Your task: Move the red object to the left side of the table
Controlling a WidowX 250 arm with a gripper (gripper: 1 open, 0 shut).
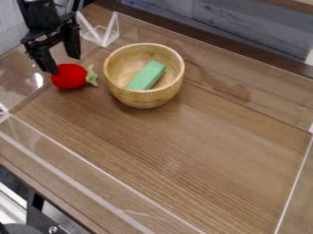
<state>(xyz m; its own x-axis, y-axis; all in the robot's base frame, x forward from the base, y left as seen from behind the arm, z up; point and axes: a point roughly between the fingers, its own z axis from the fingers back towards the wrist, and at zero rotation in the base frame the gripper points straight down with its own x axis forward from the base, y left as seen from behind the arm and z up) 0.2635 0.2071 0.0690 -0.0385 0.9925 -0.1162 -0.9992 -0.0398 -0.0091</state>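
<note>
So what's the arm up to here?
The gripper is open around the red toy fruit, which rests on the table near its left edge in this view, beside the wooden bowl. The green block sits in the bowl. The move left looks essentially done.
</note>
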